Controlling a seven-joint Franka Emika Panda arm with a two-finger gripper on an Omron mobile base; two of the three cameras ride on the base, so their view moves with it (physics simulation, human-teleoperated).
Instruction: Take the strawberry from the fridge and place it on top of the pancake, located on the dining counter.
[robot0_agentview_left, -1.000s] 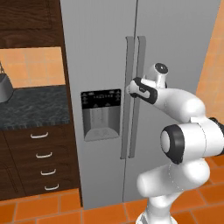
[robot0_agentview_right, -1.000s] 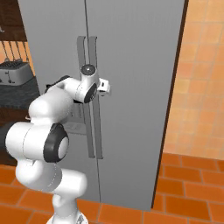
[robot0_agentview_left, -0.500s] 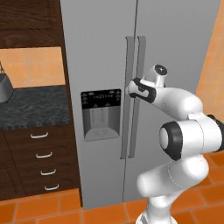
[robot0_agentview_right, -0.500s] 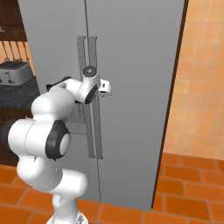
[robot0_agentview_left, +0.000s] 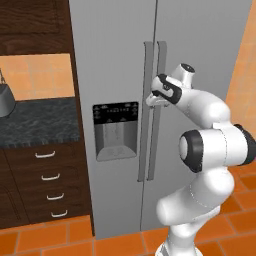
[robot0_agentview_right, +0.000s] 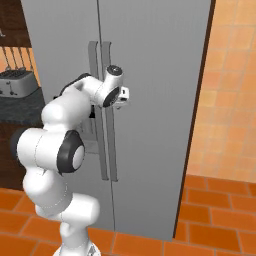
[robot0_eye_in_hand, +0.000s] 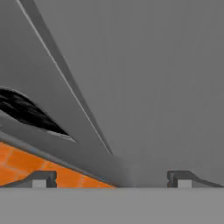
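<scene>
Tall grey side-by-side fridge shut, both doors closed, long vertical handles meeting at the centre seam, black water-dispenser panel set in the left door. White arm's two-finger gripper pressed up at the handles just above mid-height, jaws spread wide apart, small dark fingertips far from each other against the grey door face, nothing between them. Dark-topped wall surface with dark wood drawers just left of the fridge, silver toaster near that surface's back edge.

A grey fridge with a black dispenser panel is seen, beside dark wood drawers and orange tiles.
</scene>
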